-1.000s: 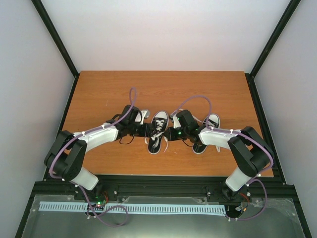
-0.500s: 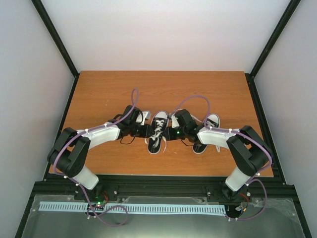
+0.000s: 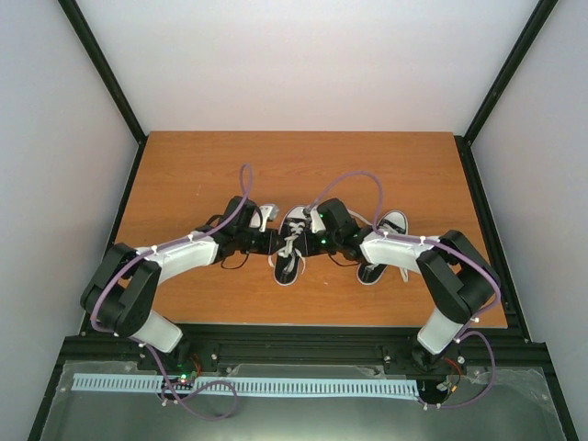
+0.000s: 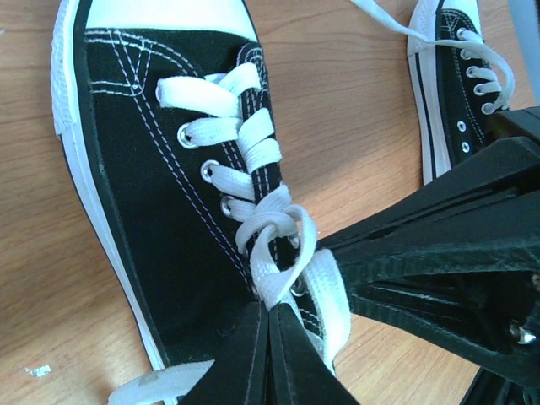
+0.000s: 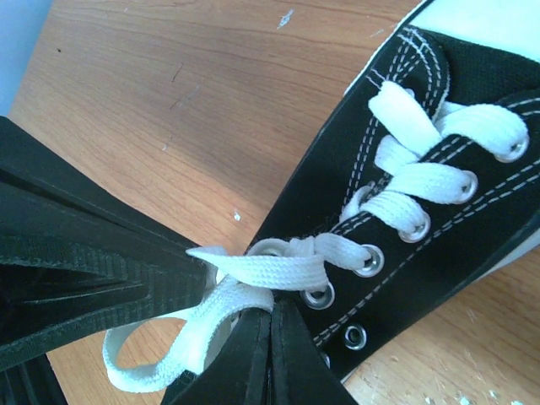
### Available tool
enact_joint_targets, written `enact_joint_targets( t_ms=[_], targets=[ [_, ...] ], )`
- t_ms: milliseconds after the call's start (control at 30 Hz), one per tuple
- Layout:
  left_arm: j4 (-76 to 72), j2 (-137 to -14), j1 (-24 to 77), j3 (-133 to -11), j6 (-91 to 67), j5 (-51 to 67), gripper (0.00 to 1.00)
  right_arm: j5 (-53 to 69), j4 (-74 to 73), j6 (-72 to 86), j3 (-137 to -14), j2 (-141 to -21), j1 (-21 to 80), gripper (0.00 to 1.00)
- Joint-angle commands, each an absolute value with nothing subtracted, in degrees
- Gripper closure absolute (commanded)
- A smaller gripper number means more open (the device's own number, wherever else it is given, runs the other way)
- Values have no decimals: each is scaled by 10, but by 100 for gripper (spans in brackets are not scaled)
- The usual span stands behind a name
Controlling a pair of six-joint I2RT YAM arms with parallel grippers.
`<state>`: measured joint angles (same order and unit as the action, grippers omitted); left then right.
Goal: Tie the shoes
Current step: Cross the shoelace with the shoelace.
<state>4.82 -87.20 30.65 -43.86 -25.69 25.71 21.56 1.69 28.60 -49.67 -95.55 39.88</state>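
On the wooden surface (image 3: pixel 202 170), one shoe (image 3: pixel 290 248) lies at the centre of the overhead frame, toe toward the top. The other shoe (image 3: pixel 390 226) sits to its right, partly under the right arm. Both pincers meet over the central shoe. The left pincer (image 4: pixel 270 325), at the bottom centre of its wrist view, is clamped tight on a strand of white lace (image 4: pixel 272 283) near the upper eyelets. The right pincer (image 5: pixel 272 325) is likewise closed, pinching the lace where a loop trails toward the lower left.
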Motion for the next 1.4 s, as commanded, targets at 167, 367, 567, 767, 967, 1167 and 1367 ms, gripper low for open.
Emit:
enact_joint_targets(
  t_ms=[167, 367, 567, 767, 967, 1167, 1367],
  targets=[
    [17, -847, 308, -430, -248, 251, 99, 209, 27, 292, -524, -974, 411, 97],
    [3, -840, 308, -421, -251, 242, 99, 202, 27, 293, -530, -989, 413, 97],
    [-11, -836, 308, -418, -252, 245, 99, 194, 26, 293, -526, -998, 417, 97],
    [-34, -837, 308, -407, -244, 269, 99, 190, 27, 293, -527, -1003, 417, 97],
    [-54, -847, 308, -399, -236, 311, 99, 186, 27, 293, -526, -1002, 418, 97],
    [-49, -852, 308, -401, -231, 309, 86, 184, 28, 294, -522, -998, 417, 97],
    [-33, -808, 303, -398, -249, 262, 60, 183, 27, 294, -520, -996, 418, 97]
  ],
)
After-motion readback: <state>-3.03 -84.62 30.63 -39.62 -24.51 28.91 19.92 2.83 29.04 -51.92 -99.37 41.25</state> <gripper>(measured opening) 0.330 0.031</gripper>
